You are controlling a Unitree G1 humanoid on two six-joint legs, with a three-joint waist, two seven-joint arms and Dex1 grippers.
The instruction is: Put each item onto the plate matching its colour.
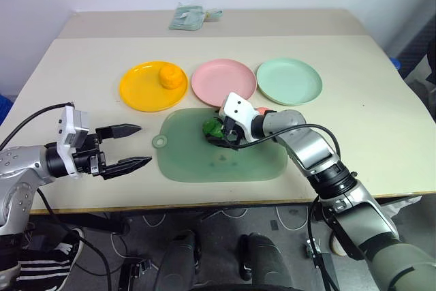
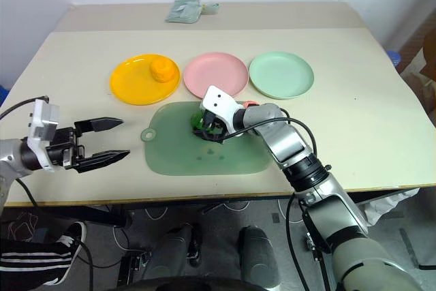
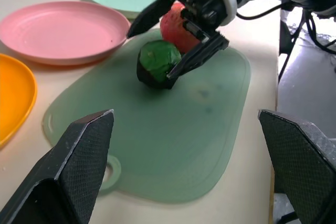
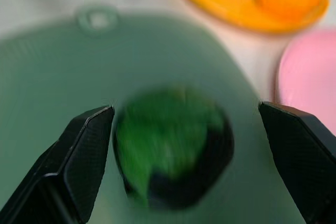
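— Where do the three plates sit?

— In a row across the far half of the bench [image 1: 381, 100]: the yellow plate [image 1: 139, 93] on the left, the pink plate [image 1: 214, 85] in the middle, the mint green plate [image 1: 289, 81] on the right. The mandarin [image 1: 170, 75] already rests on the yellow plate, toward its far right edge. The other two plates carry nothing.

— And the other fruits?

— Both lie on the translucent green mat [image 1: 225, 158], just near of the plates. The dark green knobbly ball [image 3: 157, 62] sits on the mat's far part, and the pink-red apple [image 3: 177, 23] is just to the right of it — close beside it, though I cannot tell whether they touch.

— What is the right tool doing?

— The right tool [image 3: 157, 51] reaches in from the right, low over the mat, its two black fingers spread wide with the green ball between them. One finger passes on the plate side of the ball, the other on the near side; whether the near one touches the ball I cannot tell, and nothing is clamped.

— The left one?

— The left tool [image 1: 129, 146] hovers over bare bench to the left of the mat, fingers apart and holding nothing, pointing toward the mat.

— Anything else on the bench?

— A crumpled pale green packet [image 1: 187, 17] at the far edge.
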